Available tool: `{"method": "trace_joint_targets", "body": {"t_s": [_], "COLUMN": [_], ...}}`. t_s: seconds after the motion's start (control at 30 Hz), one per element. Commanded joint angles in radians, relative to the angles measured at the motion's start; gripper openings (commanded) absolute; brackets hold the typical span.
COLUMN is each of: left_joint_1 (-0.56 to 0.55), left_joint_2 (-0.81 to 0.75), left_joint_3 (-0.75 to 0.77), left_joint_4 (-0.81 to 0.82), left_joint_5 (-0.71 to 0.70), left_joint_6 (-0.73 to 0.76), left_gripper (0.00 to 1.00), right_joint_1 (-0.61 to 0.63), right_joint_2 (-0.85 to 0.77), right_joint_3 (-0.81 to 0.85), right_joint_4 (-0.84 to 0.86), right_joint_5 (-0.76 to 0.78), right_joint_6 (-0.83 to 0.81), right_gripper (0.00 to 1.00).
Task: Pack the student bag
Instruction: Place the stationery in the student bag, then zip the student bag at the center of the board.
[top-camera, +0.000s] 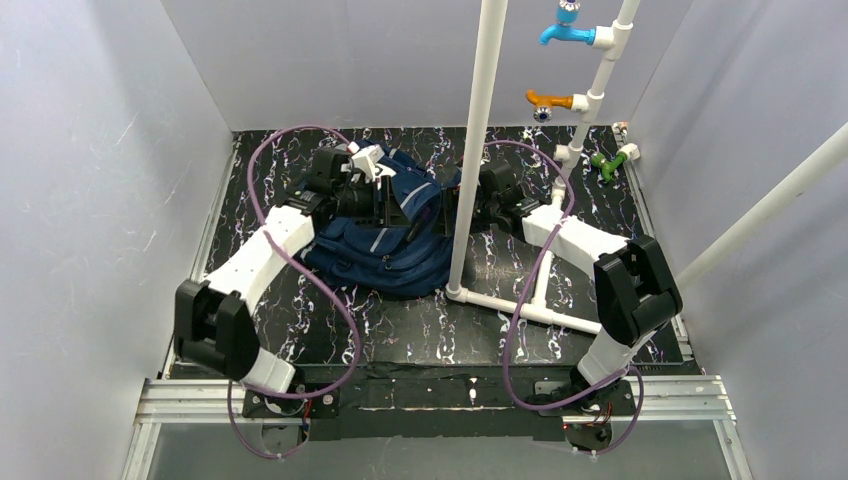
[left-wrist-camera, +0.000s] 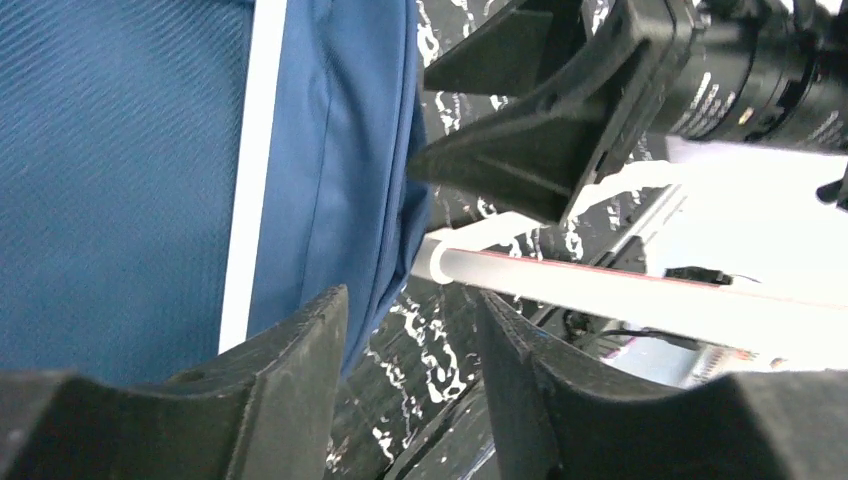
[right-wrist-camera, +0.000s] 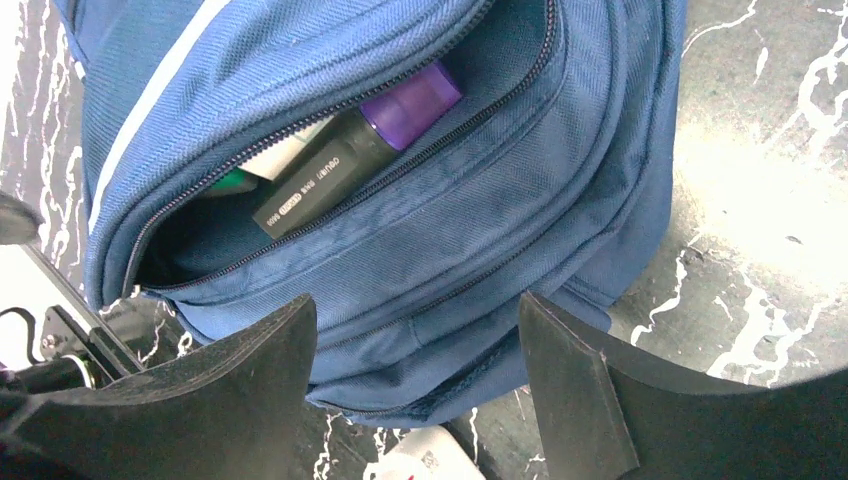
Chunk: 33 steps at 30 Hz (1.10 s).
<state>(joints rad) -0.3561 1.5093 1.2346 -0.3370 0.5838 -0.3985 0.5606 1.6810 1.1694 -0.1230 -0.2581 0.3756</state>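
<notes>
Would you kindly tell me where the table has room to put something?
Free: the table strip between the student bag and the near rail. Crowded: around the bag, where the left arm, right arm and upright pipe meet.

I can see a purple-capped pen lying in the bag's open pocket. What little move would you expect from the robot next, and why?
Probably the right gripper, open and empty over the student bag, should nudge the marker deeper. Its purple cap lies right in the unzipped mouth of the pocket, so I judge it could slip out or block the zip.
</notes>
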Motion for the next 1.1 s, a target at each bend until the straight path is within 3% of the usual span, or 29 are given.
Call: {"method": "trace_joint_targets", "body": {"t_s": [0.0, 0.1, 0.2, 0.4, 0.73, 0.9, 1.07], "left_joint_1": [-0.001, -0.001, -0.003, -0.018, -0.032, -0.04, -0.048], "left_joint_2": [-0.195, -0.303, -0.397, -0.463, -0.35, -0.331, -0.322], "left_joint_3": [-0.037, -0.108, -0.216, -0.385, -0.477, -0.541, -0.565], "left_joint_4": [-0.2, -0.275, -0.278, -0.11, 0.146, 0.265, 0.304], "left_joint_5": [-0.18, -0.288, -0.267, -0.229, -0.261, -0.232, -0.252], "left_joint_6": [0.113, 0.112, 0.099, 0.04, 0.057, 0.011, -0.012], "left_gripper": [0.52, 0.54, 0.54, 0.51, 0.41, 0.38, 0.37], "right_joint_1": [-0.013, -0.019, -0.023, -0.038, -0.126, -0.133, -0.134], "right_joint_2": [-0.036, -0.044, -0.038, -0.011, 0.073, 0.132, 0.193], "right_joint_3": [0.041, 0.055, 0.052, 0.017, 0.008, 0.033, 0.037], "right_joint_4": [-0.029, -0.065, -0.068, -0.012, 0.113, 0.113, 0.153], "right_joint_5": [-0.004, 0.016, 0.0, -0.065, -0.221, -0.217, -0.245], "right_joint_6": [-0.061, -0.088, -0.103, -0.064, 0.103, 0.116, 0.14], "right_gripper": [0.81, 0.84, 0.86, 0.86, 0.84, 0.82, 0.68]}}
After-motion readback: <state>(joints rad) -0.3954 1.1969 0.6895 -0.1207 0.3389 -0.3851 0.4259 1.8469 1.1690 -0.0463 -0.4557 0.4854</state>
